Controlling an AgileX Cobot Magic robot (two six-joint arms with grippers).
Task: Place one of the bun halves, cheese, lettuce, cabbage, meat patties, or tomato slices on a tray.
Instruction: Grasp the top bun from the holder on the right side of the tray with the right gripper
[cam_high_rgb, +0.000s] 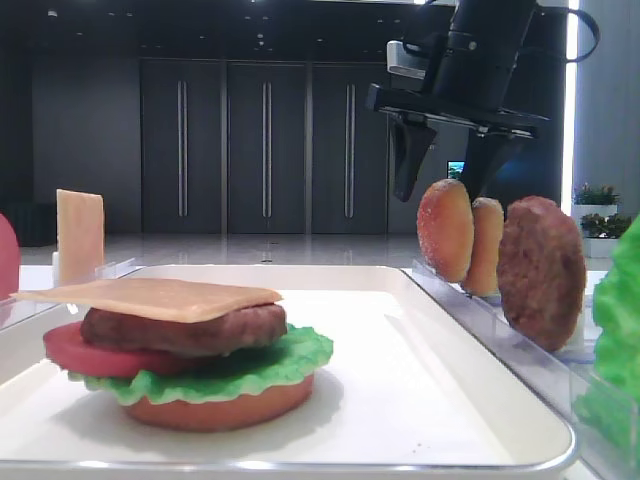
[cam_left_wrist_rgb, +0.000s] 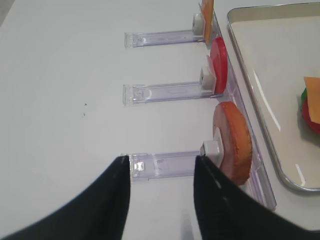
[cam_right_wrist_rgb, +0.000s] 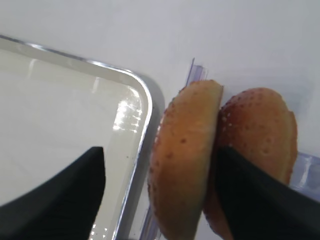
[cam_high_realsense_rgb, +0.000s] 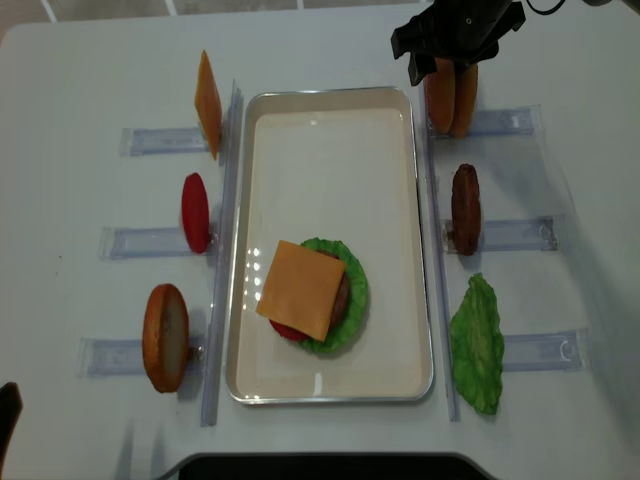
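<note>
White counter (cam_high_realsense_rgb: 80, 60) below me; my left fingers (cam_left_wrist_rgb: 160, 200) hang spread over a filled rack, holding nothing. Midway, the tray (cam_high_realsense_rgb: 330, 130) carries a stacked burger. Far right, my right fingers (cam_right_wrist_rgb: 160, 192) straddle one upright bun half (cam_right_wrist_rgb: 182, 160), wide apart, not clamped

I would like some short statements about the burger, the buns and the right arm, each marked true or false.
1. A cheese slice lies on top of the burger stack on the tray. True.
2. The right gripper is shut on a meat patty. False: its fingers stand open, one on each side of the nearer of two bun halves standing in a rack.
3. The stack already has a domed bun on top. False: the cheese is the top layer.
4. A lettuce leaf stands in a rack to the right of the tray. True.
5. The left gripper holds a tomato slice. False: its fingers are open and hold nothing.
</note>
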